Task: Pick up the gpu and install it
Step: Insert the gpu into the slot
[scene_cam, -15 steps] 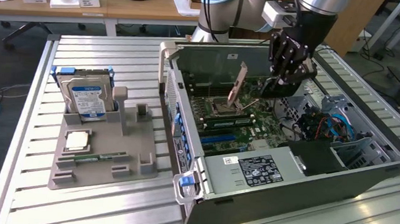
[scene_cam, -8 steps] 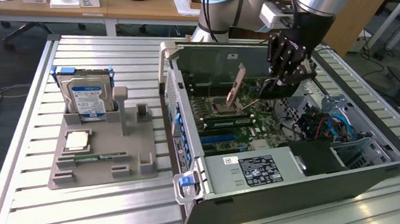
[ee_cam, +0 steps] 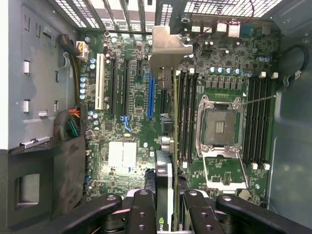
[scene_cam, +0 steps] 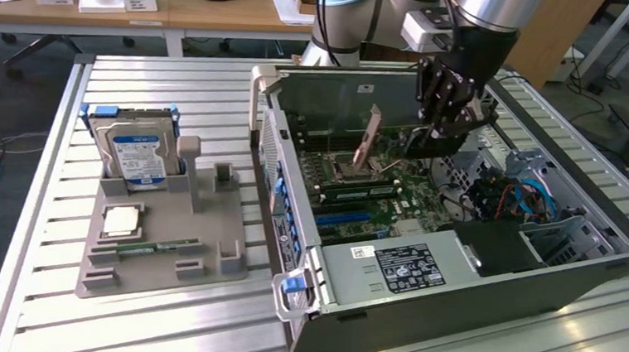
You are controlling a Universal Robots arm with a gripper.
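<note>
My black multi-fingered claw [scene_cam: 442,131] is clamped on the gpu [scene_cam: 370,138], a thin dark expansion card with a long silvery metal bracket at one end. I hold the card on edge inside the open dark grey computer case [scene_cam: 450,306], which lies on its side on the half of the slatted metal bench [scene_cam: 166,83] toward the exterior view's right, reaching close to that edge.

In the wrist view my fingers [ee_cam: 141,209] grip the near end of the gpu [ee_cam: 165,73]. The card runs away from them over the green motherboard [ee_cam: 122,97], between the long blue slot [ee_cam: 150,97] and the black memory slots [ee_cam: 185,117], beside the open silver processor socket [ee_cam: 219,126]. Its bracket points toward the perforated case wall. I cannot tell whether the card touches the board.

On the bench's other half sits a grey moulded tray [scene_cam: 209,260]. It carries an upright silver hard drive with a blue label [scene_cam: 133,151], a flat square silver chip [scene_cam: 123,221] and a slim green memory stick [scene_cam: 149,249].
</note>
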